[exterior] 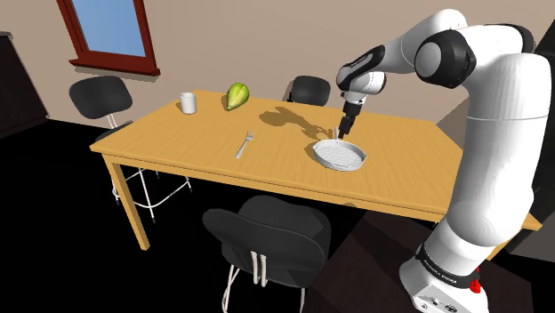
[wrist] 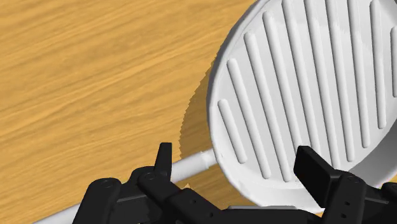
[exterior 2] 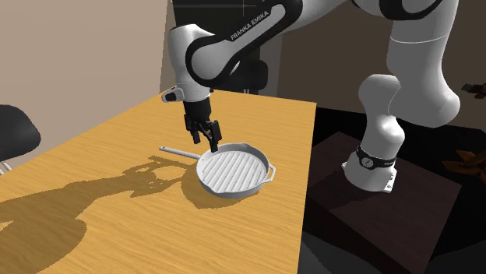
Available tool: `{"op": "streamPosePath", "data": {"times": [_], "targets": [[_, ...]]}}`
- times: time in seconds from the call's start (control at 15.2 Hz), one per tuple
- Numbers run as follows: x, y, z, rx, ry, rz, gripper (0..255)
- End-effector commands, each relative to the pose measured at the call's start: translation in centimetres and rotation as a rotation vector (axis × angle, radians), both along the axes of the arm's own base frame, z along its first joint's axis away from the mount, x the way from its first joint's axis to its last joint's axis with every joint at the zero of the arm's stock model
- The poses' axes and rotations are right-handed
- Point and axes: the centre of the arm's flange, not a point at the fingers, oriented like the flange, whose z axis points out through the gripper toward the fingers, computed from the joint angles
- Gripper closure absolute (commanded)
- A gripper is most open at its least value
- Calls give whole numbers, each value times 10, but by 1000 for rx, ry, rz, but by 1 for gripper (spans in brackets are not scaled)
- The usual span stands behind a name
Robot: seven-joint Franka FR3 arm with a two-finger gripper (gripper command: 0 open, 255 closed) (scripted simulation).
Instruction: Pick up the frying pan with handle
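Wrist view: the black gripper (wrist: 238, 156) hangs unclenched, holding nothing, above the white ribbed frying pan (wrist: 305, 95) lying flat on the wooden table (wrist: 95, 76). One finger sits outside the pan's rim by its handle (wrist: 191, 167), the other over the ribs (a fair straddle). Lowering straight, then pinching the rim, looks best.

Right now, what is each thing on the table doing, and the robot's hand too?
Frying pan: flat on the table, empty, not held.
Gripper: open, astride the pan's rim by the handle.
Mug: upright.
Fork: lying flat.
Green fruit: resting on the table.
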Motion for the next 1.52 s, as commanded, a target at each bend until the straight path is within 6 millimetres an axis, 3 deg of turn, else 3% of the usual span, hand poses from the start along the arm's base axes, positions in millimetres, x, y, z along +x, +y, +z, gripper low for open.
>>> {"op": "streamPosePath", "data": {"times": [0.0, 0.46, 0.53, 1.12, 1.45], "targets": [[2, -3, -13, 1, -2, 1, 0], [2, -3, -42, 1, -2, 1, 0], [3, -3, -42, 1, -2, 1, 255], [2, -3, -42, 1, -2, 1, 255], [2, -3, -16, 1, -2, 1, 255]]}}
